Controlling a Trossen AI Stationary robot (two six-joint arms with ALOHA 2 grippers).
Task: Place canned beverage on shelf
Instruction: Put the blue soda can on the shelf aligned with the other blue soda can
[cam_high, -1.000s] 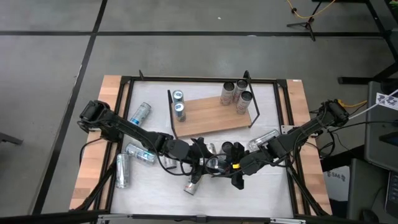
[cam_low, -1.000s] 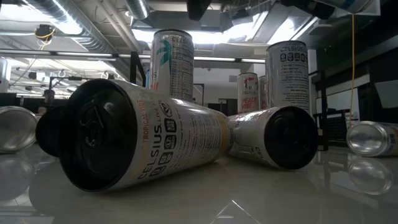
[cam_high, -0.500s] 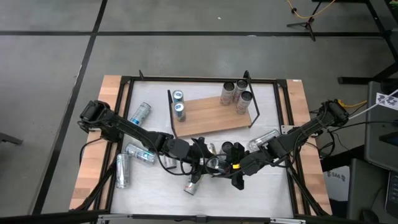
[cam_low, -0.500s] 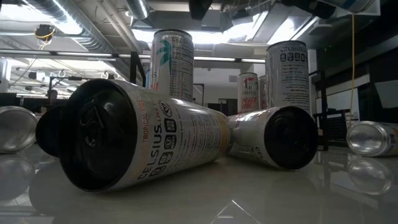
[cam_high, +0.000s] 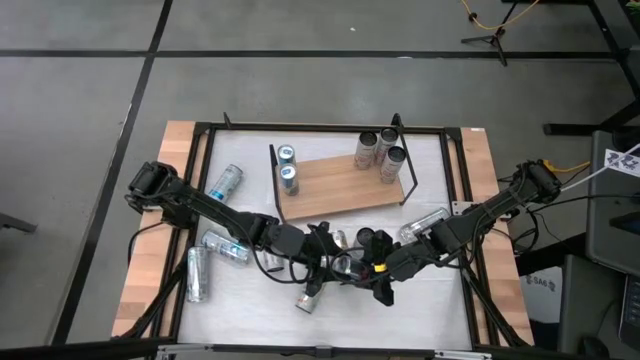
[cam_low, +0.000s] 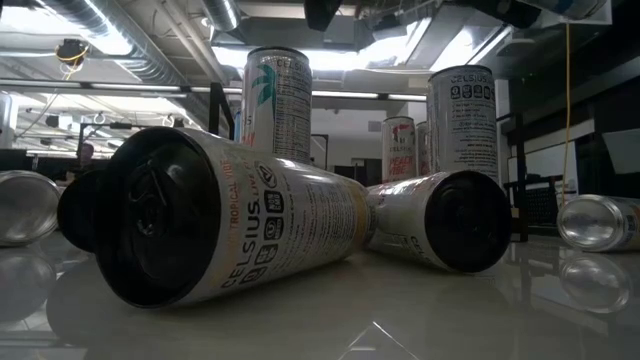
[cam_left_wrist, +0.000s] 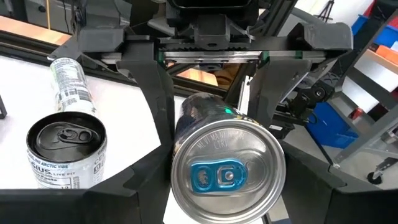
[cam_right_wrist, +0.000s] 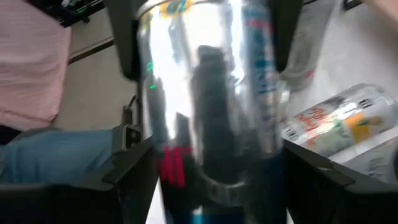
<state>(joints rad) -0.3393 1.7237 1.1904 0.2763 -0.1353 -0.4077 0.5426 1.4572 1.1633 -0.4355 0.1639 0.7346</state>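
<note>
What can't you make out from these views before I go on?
- High view: the can between the left claw and right claw is mostly covered by both, so who grips it is unclear.
- Right wrist view: the can is blurred, label unreadable.
- Low view: the shelf board is hidden behind lying cans.

From above, light falls even and flat on my table (cam_high: 440, 160), with faint shadows under my arms. At table height the scene is dim: ceiling strips (cam_low: 330, 60) at twelve o'clock glare white, so the near can (cam_low: 215, 215) reads as a dark, backlit shape, mirrored on the glossy top. My left wrist sees sharply, with a soft sheen on a silver lid (cam_left_wrist: 227, 171). My right wrist view is smeared with blur; the held can (cam_right_wrist: 205, 93) streaks with bright reflections.
</note>
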